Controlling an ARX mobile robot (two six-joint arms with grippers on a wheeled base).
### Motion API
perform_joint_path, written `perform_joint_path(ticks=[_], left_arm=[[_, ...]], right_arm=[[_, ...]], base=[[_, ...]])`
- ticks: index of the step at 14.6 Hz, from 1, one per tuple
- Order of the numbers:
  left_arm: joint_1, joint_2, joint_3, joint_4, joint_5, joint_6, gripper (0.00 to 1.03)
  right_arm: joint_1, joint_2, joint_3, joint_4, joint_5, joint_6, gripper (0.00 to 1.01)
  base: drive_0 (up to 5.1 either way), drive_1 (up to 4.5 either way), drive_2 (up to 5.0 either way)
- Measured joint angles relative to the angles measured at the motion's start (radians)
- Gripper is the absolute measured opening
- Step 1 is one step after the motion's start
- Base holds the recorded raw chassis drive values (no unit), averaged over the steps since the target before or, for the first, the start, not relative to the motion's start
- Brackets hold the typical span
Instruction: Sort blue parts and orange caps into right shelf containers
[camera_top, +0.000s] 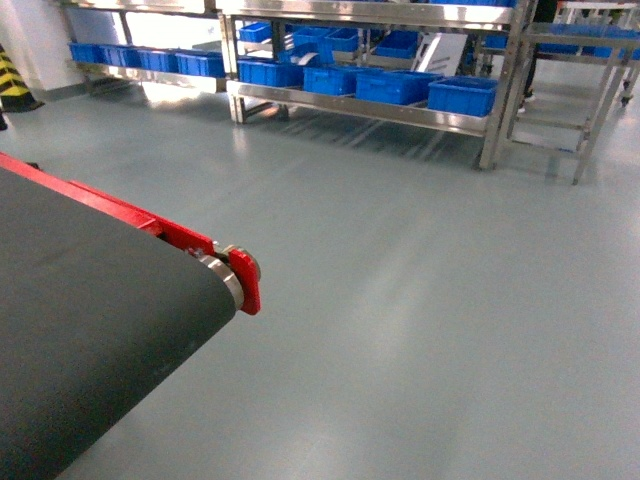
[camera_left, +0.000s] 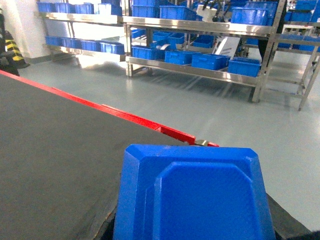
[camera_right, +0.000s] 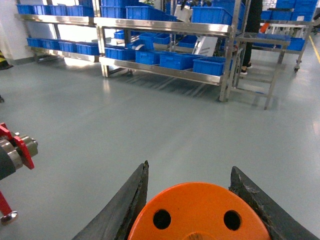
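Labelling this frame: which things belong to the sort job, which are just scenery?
Job:
- blue part, at left gripper
- orange cap, between right fingers
- blue bins on shelf

Scenery:
- conveyor belt
- steel shelving
- floor

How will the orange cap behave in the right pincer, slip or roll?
The orange cap looks like smooth rigid plastic, so probably light and stiff, perhaps slippery. Its round outline suggests it could roll if dropped on its side. The right pincer fingers flank it closely, so it is likely held.

A matt black belt (camera_top: 90, 330) is framed in glossy red painted metal (camera_top: 243, 275). Smooth blue plastic bins (camera_top: 462, 95) are carried on polished steel shelving (camera_top: 360, 108); the grey floor (camera_top: 420, 300) is sheened.
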Motion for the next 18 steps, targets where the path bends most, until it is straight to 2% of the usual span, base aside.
perform_joint_path(ticks=[18], left_arm=[[0.0,0.0,0.0,0.0,0.0,0.0,0.44]], right_arm=[[0.0,0.0,0.0,0.0,0.0,0.0,0.43]], base=[[-1.6,-1.61,-1.6]])
